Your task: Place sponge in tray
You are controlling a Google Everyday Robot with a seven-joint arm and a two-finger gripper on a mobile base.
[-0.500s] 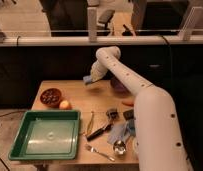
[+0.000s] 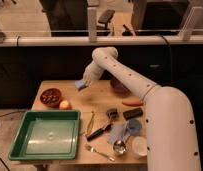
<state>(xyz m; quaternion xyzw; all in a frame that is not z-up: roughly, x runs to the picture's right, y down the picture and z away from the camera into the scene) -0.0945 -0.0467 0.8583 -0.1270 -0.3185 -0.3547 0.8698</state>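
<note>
The big white arm (image 2: 145, 95) fills the right side, arching up over the wooden table (image 2: 97, 100) and reaching down toward its far-left corner. At the near-left sits the green tray (image 2: 17, 150), empty and wide open from above, so a drop from overhead should be easy. Between it and the arm's tip stand a dark bowl (image 2: 51, 96) and an orange fruit (image 2: 65, 105), right at the tray's far rim; I'd carry high over those rather than sweep low. The clutter of utensils (image 2: 97, 131) lies to the tray's right, out of the likely path. The gripper (image 2: 85, 80) hangs near the table's back edge, and its fingers appear clenched on the blue sponge (image 2: 80, 85), though the hold is hard to make out from here. The sponge looks held well apart from the tray.
</note>
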